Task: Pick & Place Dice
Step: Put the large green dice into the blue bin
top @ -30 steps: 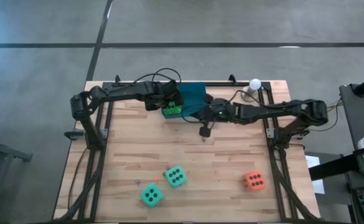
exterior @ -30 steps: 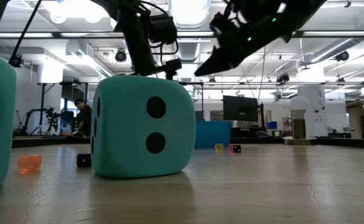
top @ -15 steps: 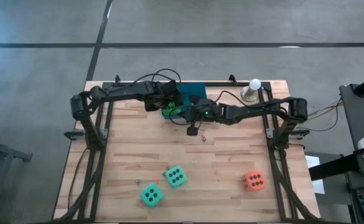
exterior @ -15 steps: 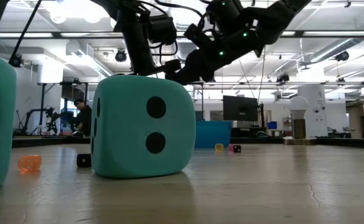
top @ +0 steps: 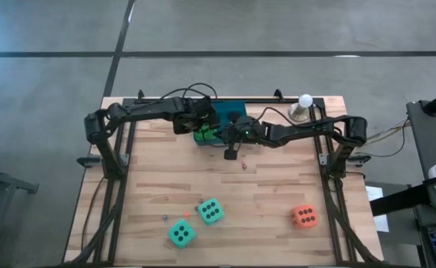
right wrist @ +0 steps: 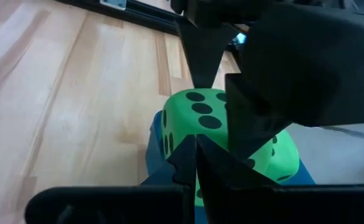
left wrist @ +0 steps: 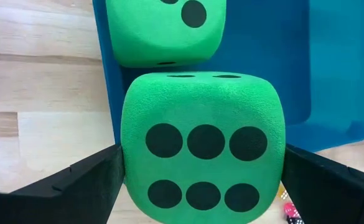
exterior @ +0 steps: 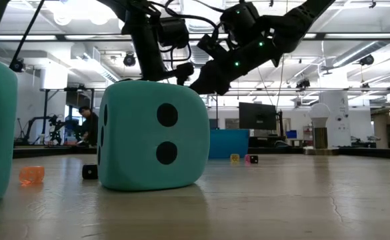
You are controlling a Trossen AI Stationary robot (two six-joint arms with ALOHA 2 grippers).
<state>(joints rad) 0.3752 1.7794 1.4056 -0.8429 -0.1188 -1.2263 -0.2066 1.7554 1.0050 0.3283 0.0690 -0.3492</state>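
Observation:
My left gripper (top: 203,128) reaches down at the near left corner of the blue tray (top: 234,112) with a bright green die (left wrist: 203,158) between its fingers, six pips showing. A second green die (left wrist: 163,28) lies in the tray just beyond. My right gripper (right wrist: 194,155) is shut and comes in level from the right, its tips at the first die's side (right wrist: 188,124); I cannot tell whether they touch it. Near the front edge stand two teal dice (top: 211,211) (top: 181,234) and an orange-red die (top: 304,217). My left gripper has the green die between its two open fingers (left wrist: 88,180), one on each of two opposite side faces (left wrist: 132,168). The fingers come steeply from above. The die sits level over the tray's near rim (left wrist: 113,106); whether it rests on the rim does not show.
A white ball on a metal stand (top: 305,102) stands at the far right corner. Tiny bits (top: 243,165) lie near the teal dice (top: 174,217) and under the right arm. In the low view a teal die (exterior: 151,137) fills the foreground. Bare wood lies across the middle.
My right gripper has gone toward the table's left edge and somewhat down, closing in on the green die between the left gripper's fingers, and has stayed shut. The left gripper and the die have kept their place.

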